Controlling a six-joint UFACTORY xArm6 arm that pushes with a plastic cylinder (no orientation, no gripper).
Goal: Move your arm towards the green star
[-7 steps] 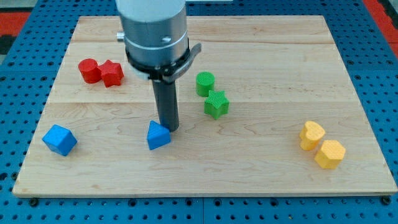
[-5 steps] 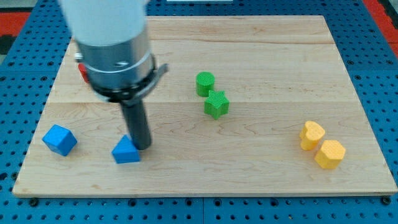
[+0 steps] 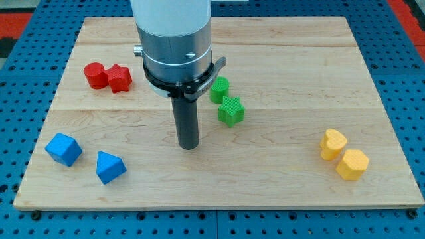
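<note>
- My tip [image 3: 188, 146] has swung back from the frame's lower left, leaving the blue triangular block [image 3: 110, 167] beside the blue cube [image 3: 64, 149].
- It now sits just left of and below the green star [image 3: 231, 111], mid-bench [image 3: 279, 60], so the approach looks nearly complete.
- There is no pincer, only a rod.
- No readable writing.

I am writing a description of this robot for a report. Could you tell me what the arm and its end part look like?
The arm ends in a wide cylindrical body, pale grey on top and metallic grey below, ringed by a black collar with a small tab sticking out on the view's right. A straight dark rod hangs beneath it down to my tip. No cables or markings show.
</note>
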